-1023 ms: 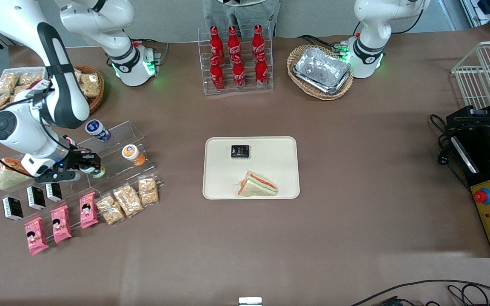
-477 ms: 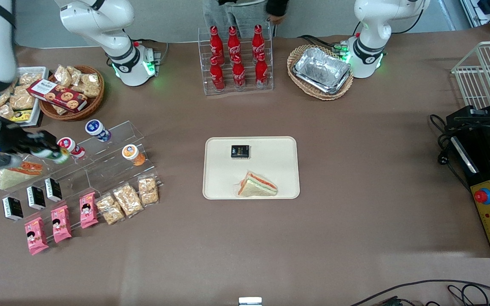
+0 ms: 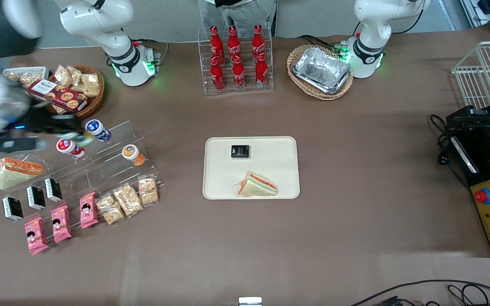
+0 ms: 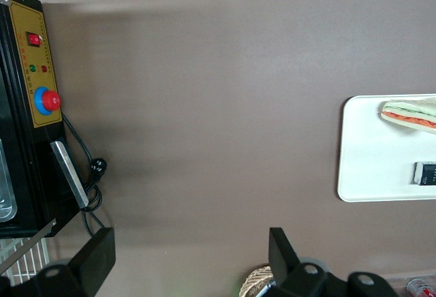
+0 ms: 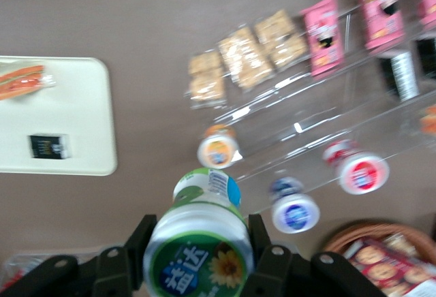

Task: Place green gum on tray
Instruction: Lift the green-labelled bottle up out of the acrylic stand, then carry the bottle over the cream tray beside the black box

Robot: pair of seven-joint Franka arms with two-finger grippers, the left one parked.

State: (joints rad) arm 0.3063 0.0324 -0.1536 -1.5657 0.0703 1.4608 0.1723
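The green gum (image 5: 201,242), a small white bottle with a green-rimmed lid and a sunflower label, is held between the two fingers (image 5: 139,242) of my right gripper (image 5: 199,253). In the front view the gripper (image 3: 75,129) is a dark blur in the air above the clear step shelf (image 3: 113,165), near the blue-lidded bottle (image 3: 97,128), and the gum is hard to pick out there. The cream tray (image 3: 279,148) lies at the table's middle, well apart from the gripper. It holds a black packet (image 3: 240,151) and a sandwich (image 3: 257,185). The tray also shows in the right wrist view (image 5: 68,127).
A red-lidded bottle (image 3: 67,146) and an orange bottle (image 3: 132,154) stand on the shelf, with snack packs nearer the camera. A wicker snack basket (image 3: 75,87), a cola rack (image 3: 236,59) and a foil tray in a basket (image 3: 321,70) stand farther from the camera.
My gripper has lifted the gum off the clear shelf, swung toward the working arm's end, then moved farther from the front camera and higher.
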